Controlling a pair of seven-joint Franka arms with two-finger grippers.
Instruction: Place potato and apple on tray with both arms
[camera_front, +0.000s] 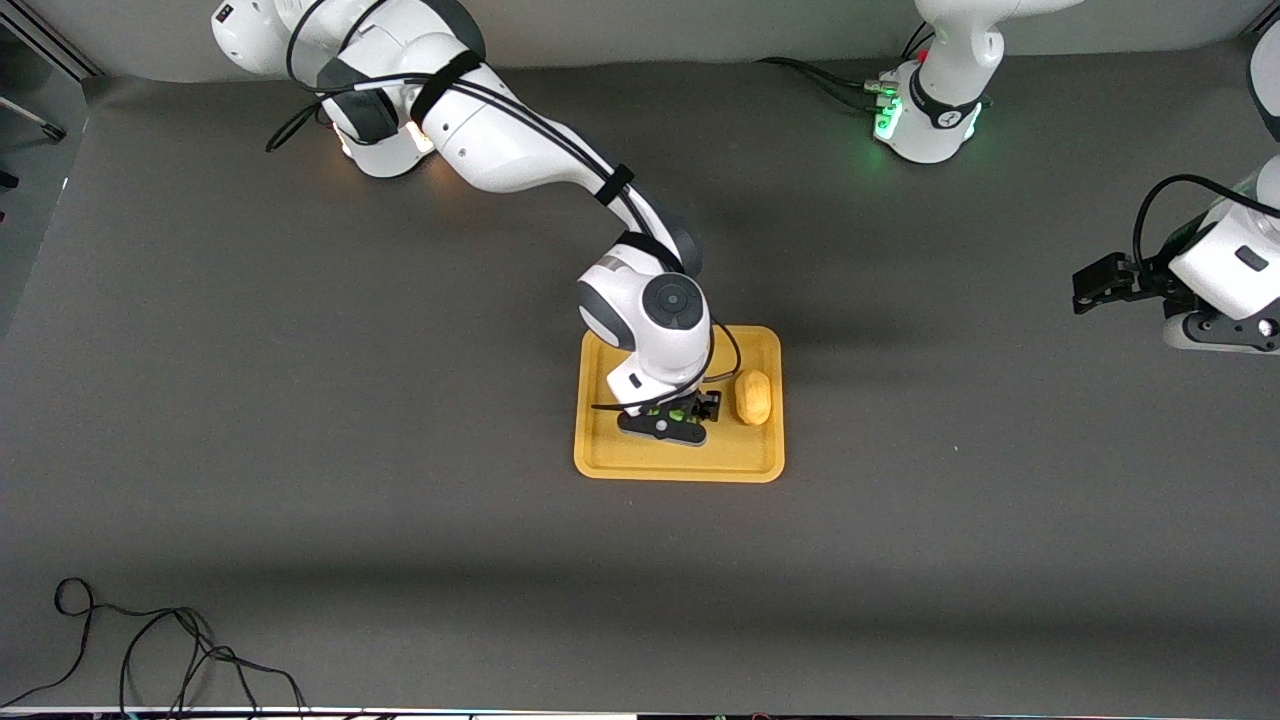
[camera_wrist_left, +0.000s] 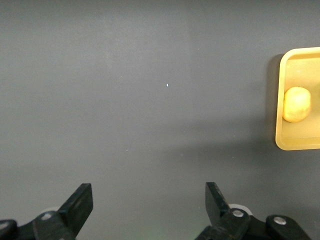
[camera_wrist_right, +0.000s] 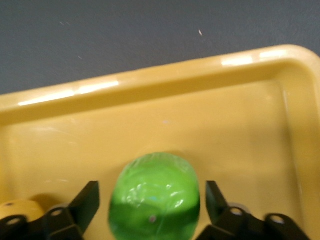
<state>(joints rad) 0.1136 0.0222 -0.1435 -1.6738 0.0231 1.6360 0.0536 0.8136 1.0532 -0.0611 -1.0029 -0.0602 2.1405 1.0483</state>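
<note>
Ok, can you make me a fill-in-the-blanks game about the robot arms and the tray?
1. The oval yellow-tan potato lies on the flat orange-yellow plastic ____.
2. Between the right gripper's open fingers sits the round bright-green ____.
3. The left gripper waits open over the bare grey ____.

Missing words: tray; apple; table.

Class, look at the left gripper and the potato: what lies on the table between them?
Nothing: the left wrist view shows only bare grey table and the tray's rim between the open left gripper and the potato.
</note>
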